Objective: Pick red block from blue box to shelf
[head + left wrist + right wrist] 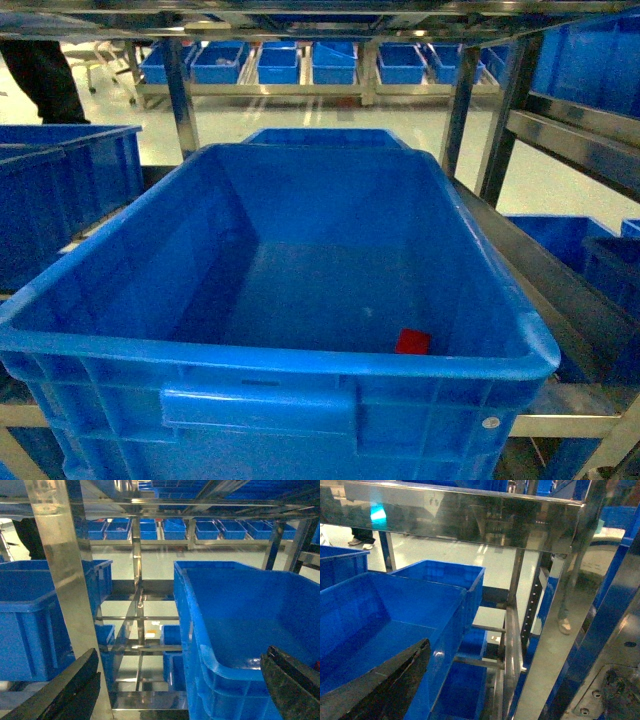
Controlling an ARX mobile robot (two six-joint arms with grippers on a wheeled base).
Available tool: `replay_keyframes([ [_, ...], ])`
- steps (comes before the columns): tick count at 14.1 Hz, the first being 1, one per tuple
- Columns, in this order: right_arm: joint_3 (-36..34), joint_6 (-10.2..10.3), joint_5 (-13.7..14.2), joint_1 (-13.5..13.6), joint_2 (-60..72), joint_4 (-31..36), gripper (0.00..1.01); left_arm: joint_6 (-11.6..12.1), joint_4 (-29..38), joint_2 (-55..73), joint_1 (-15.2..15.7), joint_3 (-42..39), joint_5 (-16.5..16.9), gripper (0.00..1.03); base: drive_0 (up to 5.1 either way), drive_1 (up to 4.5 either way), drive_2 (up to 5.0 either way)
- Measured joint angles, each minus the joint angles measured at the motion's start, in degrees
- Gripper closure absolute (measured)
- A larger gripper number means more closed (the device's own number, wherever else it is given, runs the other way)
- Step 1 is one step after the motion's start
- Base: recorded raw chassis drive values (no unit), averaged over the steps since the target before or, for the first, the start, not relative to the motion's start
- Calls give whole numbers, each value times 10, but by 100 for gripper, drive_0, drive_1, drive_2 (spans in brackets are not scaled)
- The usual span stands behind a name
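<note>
Down inside the blue box [150,210], close to its near wall and toward the right arm's side: the red block [412,342], alone on the bin floor, well clear of both tools. Left gripper [182,685] spread wide open, dark fingers [75,690] straddling the box's left rim from outside, nothing between them. Right gripper only partly seen, one dark finger [380,685] low at the box's right wall; it is wide open. Steel shelf [60,565] posts and rails around the box, more blue crates [300,65] beyond.
</note>
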Motion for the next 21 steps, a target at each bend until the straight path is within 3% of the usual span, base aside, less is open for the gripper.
replay_keyframes([
  [2, 0, 3, 15, 8, -17, -9, 3, 0, 0, 0, 0, 0, 0, 5, 0, 0, 0],
  [6, -5, 2, -57, -115, -16, -3, 3, 0, 0, 0, 0, 0, 0, 5, 0, 0, 0],
  [8, -5, 2, -59, -116, -21, -9, 3, 0, 0, 0, 0, 0, 0, 5, 0, 0, 0],
  [11, -5, 2, -46, -90, -36, -21, 3, 0, 0, 0, 0, 0, 0, 5, 0, 0, 0],
  [18, -6, 3, -59, -101, -41, -31, 3, 0, 0, 0, 0, 0, 0, 5, 0, 0, 0],
  [19, -11, 0, -68, -96, -42, -7, 7, 0, 0, 0, 0, 0, 0, 5, 0, 0, 0],
  [21, -56, -8, -93, -90, -76, 16, 31, 0, 0, 0, 0, 0, 0, 5, 0, 0, 0],
])
